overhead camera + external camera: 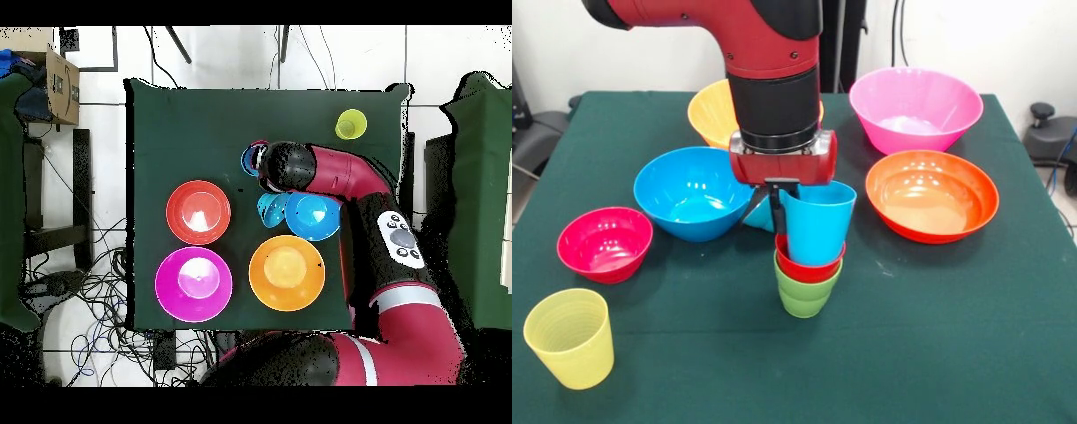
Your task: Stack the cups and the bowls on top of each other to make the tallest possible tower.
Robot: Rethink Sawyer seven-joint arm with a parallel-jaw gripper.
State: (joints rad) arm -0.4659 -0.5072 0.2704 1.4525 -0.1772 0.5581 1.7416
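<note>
Pincer (777, 210) fingers straddle and grip the light blue cup's (818, 225) rim atop the red cup (809, 268).

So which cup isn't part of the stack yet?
The ribbed yellow cup, standing alone at the table's corner; the light blue, red and lime green cups are nested together.

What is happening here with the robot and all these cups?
The gripper is at the rim of the light blue cup, which sits in the red cup, itself nested in the lime green cup. The yellow cup stands alone at the table's corner. The bowls, such as the pink bowl, are not stacked yet.
</note>
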